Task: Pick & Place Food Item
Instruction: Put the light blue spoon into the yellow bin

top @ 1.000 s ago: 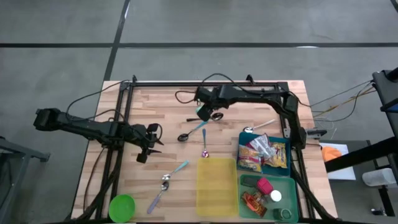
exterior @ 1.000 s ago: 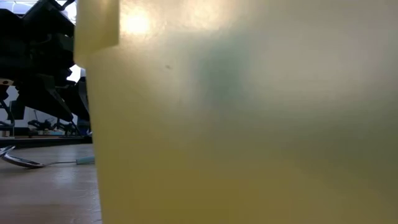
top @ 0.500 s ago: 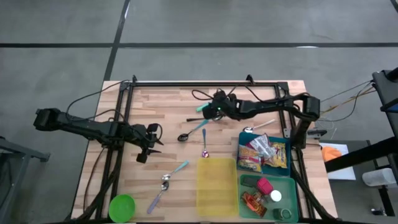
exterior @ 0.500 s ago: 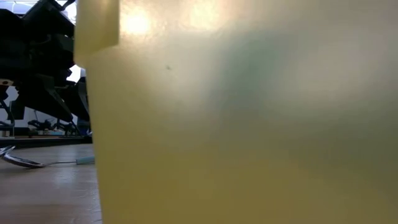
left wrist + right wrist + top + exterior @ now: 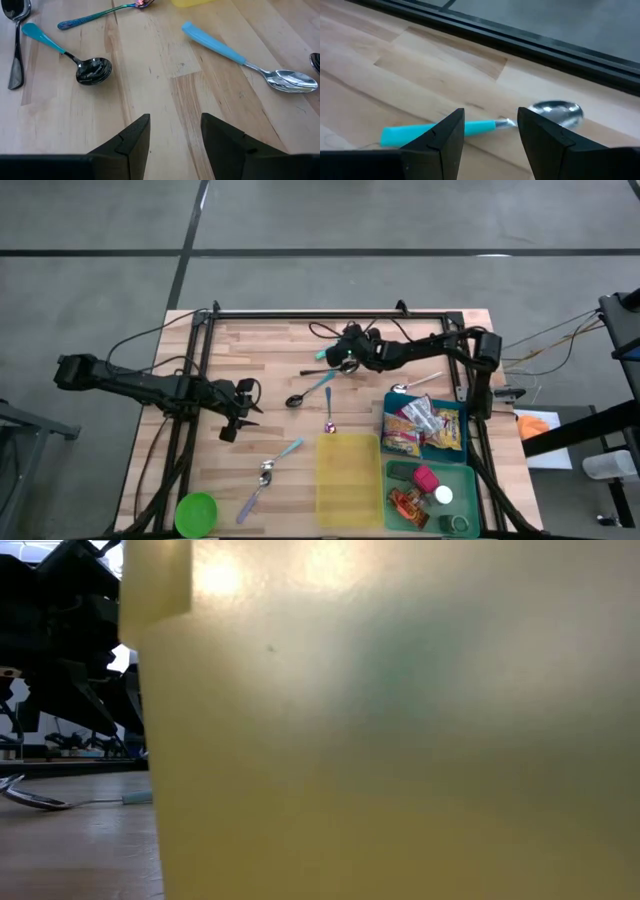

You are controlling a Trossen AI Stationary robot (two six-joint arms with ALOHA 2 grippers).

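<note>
Food packets (image 5: 424, 426) lie in a blue tray (image 5: 392, 402) at the table's right side. More food items (image 5: 425, 480) sit in a green tray (image 5: 472, 476) nearer the front. My right gripper (image 5: 342, 360) (image 5: 489, 131) hangs open and low near the far edge. Just past its fingertips a teal-handled spoon (image 5: 480, 127) lies flat on the wood. Nothing is between the fingers. My left gripper (image 5: 248, 408) (image 5: 175, 132) waits open at the left, over bare wood.
A yellow container (image 5: 348, 478) stands at the front and fills most of the low view (image 5: 400, 740). A green bowl (image 5: 196, 512) sits at the front left. Several spoons (image 5: 308, 392) (image 5: 329, 416) (image 5: 278, 458) lie mid-table. A black frame (image 5: 330, 314) runs along the far edge.
My right gripper has sunk toward the table near the far edge, shifting slightly toward the right edge, and its wrist has tipped and rolled. The arm behind it has folded back toward the right side. The teal-handled spoon stays on the wood.
</note>
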